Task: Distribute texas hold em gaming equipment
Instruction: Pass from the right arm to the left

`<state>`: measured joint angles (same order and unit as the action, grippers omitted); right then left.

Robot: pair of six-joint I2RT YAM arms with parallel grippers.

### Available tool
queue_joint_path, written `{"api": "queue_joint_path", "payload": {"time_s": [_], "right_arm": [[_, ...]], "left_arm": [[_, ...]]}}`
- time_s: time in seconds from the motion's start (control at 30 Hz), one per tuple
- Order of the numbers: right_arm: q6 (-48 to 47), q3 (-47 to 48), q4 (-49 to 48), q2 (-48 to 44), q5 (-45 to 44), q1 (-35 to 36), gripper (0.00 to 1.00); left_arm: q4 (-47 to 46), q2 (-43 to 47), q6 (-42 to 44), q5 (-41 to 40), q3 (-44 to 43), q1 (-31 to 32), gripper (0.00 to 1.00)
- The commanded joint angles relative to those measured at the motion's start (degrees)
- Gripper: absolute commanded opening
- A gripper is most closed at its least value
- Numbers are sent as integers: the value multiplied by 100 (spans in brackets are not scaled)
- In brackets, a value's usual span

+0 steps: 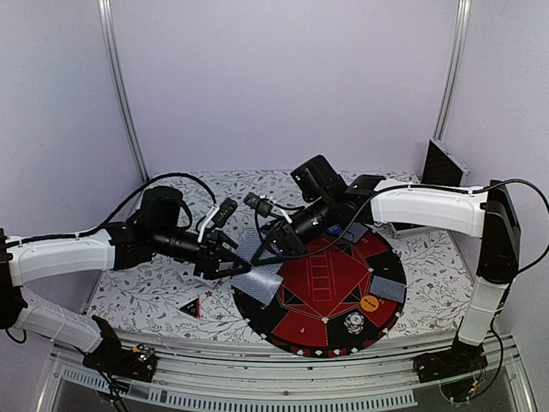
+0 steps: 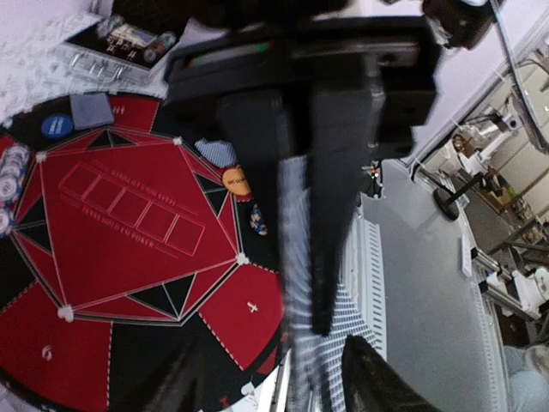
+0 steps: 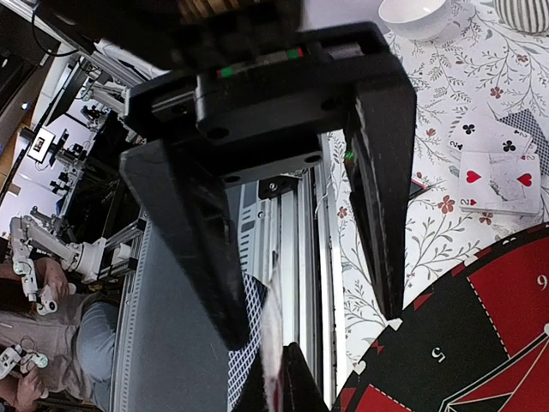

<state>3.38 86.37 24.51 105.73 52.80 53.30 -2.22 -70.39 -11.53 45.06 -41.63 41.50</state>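
A card hand-off is in hand: at the mat's (image 1: 326, 335) nine o'clock edge, a card (image 1: 250, 247) is pinched by the right gripper (image 1: 268, 243) between the left gripper's (image 1: 232, 259) part-spread jaws, whose closing is called for next.

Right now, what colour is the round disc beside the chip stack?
Orange disc, seen best from the top external view.

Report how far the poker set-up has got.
Done: one grey-blue card lies at the right of the mat, with an orange disc and a chip stack near it. In hand: the right gripper pinches a held card between the open left gripper's fingers. Probably left: placing it, and the triangle, off the mat.
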Motion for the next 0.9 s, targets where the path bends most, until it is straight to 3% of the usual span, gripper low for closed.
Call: {"api": "queue_joint_path", "payload": {"time_s": [0.0, 0.1, 0.17, 0.37, 0.5, 0.77, 0.87], "right_arm": [[-140, 210, 131, 69, -43, 75, 2], [-183, 240, 196, 85, -76, 98, 2], [-227, 240, 232, 82, -100, 95, 2], [-275, 174, 238, -15, -251, 99, 2], [-276, 161, 225, -54, -251, 95, 3], [-469, 42, 31, -215, -587, 102, 37], [-431, -152, -130, -332, -591, 86, 44]], "left_arm": [[388, -158, 471, -254, -264, 50, 47], [309, -177, 468, -197, -285, 59, 14], [269, -141, 463, -168, -274, 60, 0], [-475, 172, 92, 130, 112, 82, 0], [-859, 367, -228, -191, 326, 93, 0], [-1573, 574, -788, -677, 655, 94, 0], [-1654, 649, -805, -718, 704, 87, 0]]}}
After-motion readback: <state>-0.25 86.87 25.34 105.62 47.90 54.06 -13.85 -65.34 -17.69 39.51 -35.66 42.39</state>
